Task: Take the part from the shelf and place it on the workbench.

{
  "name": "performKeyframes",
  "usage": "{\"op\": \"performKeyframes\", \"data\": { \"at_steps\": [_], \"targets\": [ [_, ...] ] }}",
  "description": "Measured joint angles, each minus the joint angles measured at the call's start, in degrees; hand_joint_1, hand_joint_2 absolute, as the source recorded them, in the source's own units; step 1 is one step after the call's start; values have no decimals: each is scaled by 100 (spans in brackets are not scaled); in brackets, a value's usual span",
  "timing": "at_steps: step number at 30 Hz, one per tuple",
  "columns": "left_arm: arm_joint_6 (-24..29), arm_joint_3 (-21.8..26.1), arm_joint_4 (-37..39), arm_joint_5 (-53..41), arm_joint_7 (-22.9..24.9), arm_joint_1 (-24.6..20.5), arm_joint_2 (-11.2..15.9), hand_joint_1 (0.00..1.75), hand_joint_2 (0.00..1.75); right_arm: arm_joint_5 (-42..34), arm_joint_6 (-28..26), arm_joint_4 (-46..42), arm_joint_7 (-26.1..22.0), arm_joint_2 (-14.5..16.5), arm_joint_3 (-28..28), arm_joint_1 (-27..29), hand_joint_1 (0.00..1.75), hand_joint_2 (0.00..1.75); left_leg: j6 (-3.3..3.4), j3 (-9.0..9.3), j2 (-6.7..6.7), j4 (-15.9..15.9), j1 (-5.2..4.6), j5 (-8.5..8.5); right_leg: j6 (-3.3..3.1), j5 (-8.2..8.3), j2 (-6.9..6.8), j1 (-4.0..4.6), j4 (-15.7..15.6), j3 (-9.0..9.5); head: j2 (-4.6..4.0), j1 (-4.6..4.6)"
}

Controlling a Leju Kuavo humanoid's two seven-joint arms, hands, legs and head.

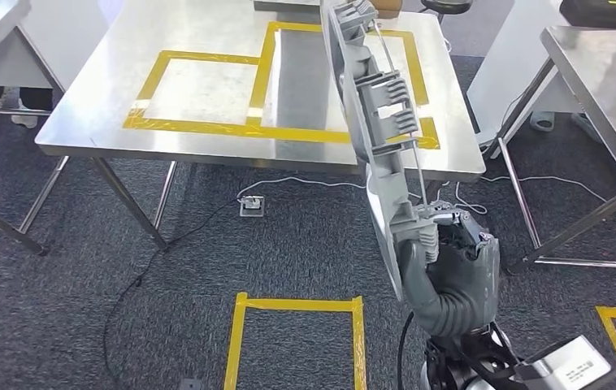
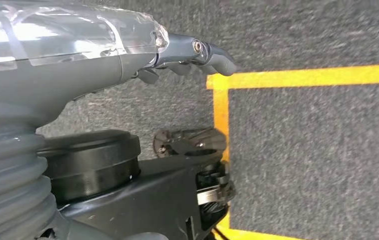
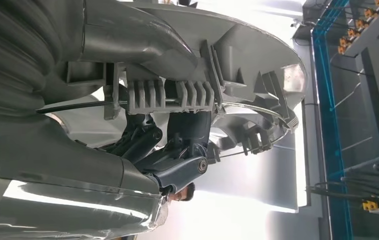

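**Operator:** Part point(image 1: 378, 146) is in my right hand point(image 1: 451, 268), gripped at its lower end and standing nearly upright, so it rises in front of the head camera and covers a strip of the workbench point(image 1: 207, 89) behind it. It is a long grey moulded plastic panel with ribbed clips and a thin wire rod along one side. The right wrist view shows the dark fingers point(image 3: 177, 150) wrapped in under the ribbed section.

**Second:** And the left hand?

**Operator:** Left hand point(image 2: 197, 57) hangs at my side over the carpet, near a yellow tape line point(image 2: 302, 77). Nothing is in it, and the fingers lie fairly straight and close together, not clenched.

**Second:** So where are we in the job?

**Operator:** I judge the pick is done and we are in the carry. The part is held well short of the workbench, above the carpet, and touches no surface. The workbench is ahead, its steel top marked with yellow tape outlines point(image 1: 207, 81).

**Second:** What does the next move need?

**Operator:** Closing the gap to the bench, then tipping the part down from upright so it lies flat on the steel, probably inside a taped outline. It is long and held by one end, so I expect it to swing. I would go slowly, keep the top end clear of the table edge, and loosen the fingers only once the panel rests on the top.
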Motion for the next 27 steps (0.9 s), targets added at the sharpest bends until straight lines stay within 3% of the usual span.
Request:
{"op": "performKeyframes", "data": {
  "at_steps": [2,4,6,8,11,12,13,15,16,17,19,22,23,25,26,27],
  "targets": [
    [3,0,-1,1,-8,-7,-22,0,175,0,2,-5,0,-2,0,-10,175,175,-26,29,-14,-9,-2,-37,-165,236,21,83,-509,167,0,-6],
    [3,-1,-2,2,-11,-12,-49,0,175,-2,4,-15,0,-4,0,-24,175,175,-84,12,-15,-36,23,-37,-244,214,23,134,-689,229,0,3],
    [1,-2,-3,2,-14,-14,-61,0,175,-5,5,-26,1,-4,0,-32,175,175,-139,18,-12,-66,24,-52,-235,212,7,109,-896,342,0,46],
    [2,-2,-2,2,-17,-21,-52,0,175,-7,7,-32,2,-1,1,-38,175,175,-200,-107,-26,192,24,-195,-194,238,-15,53,-1099,489,0,17],
    [2,-2,-1,2,-15,-9,-30,0,175,-9,7,-31,2,2,3,-45,175,175,-304,-679,-40,1104,85,-484,-149,187,-24,21,-1146,592,0,-66],
    [2,-2,0,2,-15,-1,-25,0,175,-9,5,-30,2,2,4,-43,175,175,-335,-808,-37,1232,109,-435,-125,149,-22,9,-1134,622,0,-87],
    [2,-2,0,2,-14,4,-20,0,175,-10,3,-29,2,2,4,-42,175,175,-365,-833,-31,1162,129,-272,-99,105,-18,-8,-1115,660,0,-104],
    [2,-2,1,1,-10,5,-10,0,175,-9,2,-29,2,2,4,-39,175,175,-418,-633,-5,590,161,189,-24,-12,-7,-47,-1055,744,0,-142],
    [1,-2,0,-1,-7,3,-7,0,175,-8,1,-30,2,2,4,-39,175,175,-429,-500,11,302,162,325,23,-73,1,-55,-1011,772,0,-178],
    [1,-2,0,-2,-3,0,-2,0,175,-5,1,-30,2,2,3,-36,175,175,-402,-405,24,116,154,363,69,-119,8,-57,-980,786,0,-209],
    [0,-2,0,-2,3,2,3,0,175,-3,-4,-31,1,2,3,-33,175,175,-308,-345,30,25,124,280,135,-166,13,-52,-955,796,0,-227],
    [1,-2,1,-7,8,3,9,0,175,-1,-18,-33,0,2,3,-27,175,175,-176,-301,14,7,134,216,197,-281,5,-69,-847,780,0,-187],
    [1,-2,1,-9,9,0,9,0,175,-1,-20,-34,0,1,2,-25,175,175,-140,-271,15,3,140,197,217,-392,6,-71,-627,679,0,-163],
    [0,-2,1,-11,16,-1,8,0,175,1,-24,-33,0,1,2,-19,175,175,-85,-214,26,1,127,146,244,-685,6,-73,140,272,0,-102],
    [0,-2,1,-11,22,0,8,0,175,1,-26,-32,0,1,2,-13,175,175,-69,-181,29,1,116,119,244,-781,7,-71,515,42,0,-77],
    [0,-2,2,-11,29,2,9,0,175,1,-31,-31,0,1,2,-5,175,175,-60,-143,28,1,104,87,231,-772,7,-69,738,-125,0,-54]
  ]
}}
